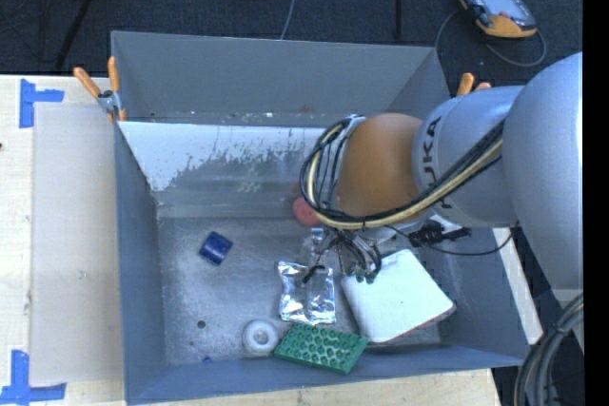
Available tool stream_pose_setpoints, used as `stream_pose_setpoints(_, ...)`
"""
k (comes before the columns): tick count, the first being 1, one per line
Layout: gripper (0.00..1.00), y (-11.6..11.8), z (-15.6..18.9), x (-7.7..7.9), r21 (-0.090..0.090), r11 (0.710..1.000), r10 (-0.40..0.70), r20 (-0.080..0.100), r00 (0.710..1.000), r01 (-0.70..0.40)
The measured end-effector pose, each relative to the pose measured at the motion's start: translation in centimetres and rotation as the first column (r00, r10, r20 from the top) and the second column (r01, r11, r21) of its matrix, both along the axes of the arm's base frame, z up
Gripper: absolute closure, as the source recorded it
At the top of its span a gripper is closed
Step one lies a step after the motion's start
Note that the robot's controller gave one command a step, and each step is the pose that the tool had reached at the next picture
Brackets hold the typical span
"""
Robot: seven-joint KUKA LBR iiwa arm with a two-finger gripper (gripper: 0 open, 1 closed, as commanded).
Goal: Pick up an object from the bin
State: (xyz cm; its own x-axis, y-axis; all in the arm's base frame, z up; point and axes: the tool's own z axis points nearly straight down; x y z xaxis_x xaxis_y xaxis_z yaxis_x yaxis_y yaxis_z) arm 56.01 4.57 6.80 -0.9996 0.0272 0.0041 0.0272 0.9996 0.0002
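Gripper (324, 266): stationed low in the bin (238, 100), at the upper edge of the crumpled silver foil packet (306, 298) right of centre; whether it is open or closed cannot be told; step judged: approach, nothing seen held; a short descent centred on the packet is called for next; white slab (398, 298) crowded against the packet's right, green perforated block (322, 347) just below; open floor is left leftward toward the blue cube (215, 247); near wall close.
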Motion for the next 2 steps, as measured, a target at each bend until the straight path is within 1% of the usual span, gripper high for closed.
stream_pose_setpoints(1, 1.00, 0.0, 1.9, 0.1, 0.000, 1.000, -0.003, 0.006, 1.000, 0.003)
stream_pose_setpoints(2, 1.00, -0.1, 6.2, 0.2, 0.000, 1.000, -0.006, 0.008, 1.000, 0.006)
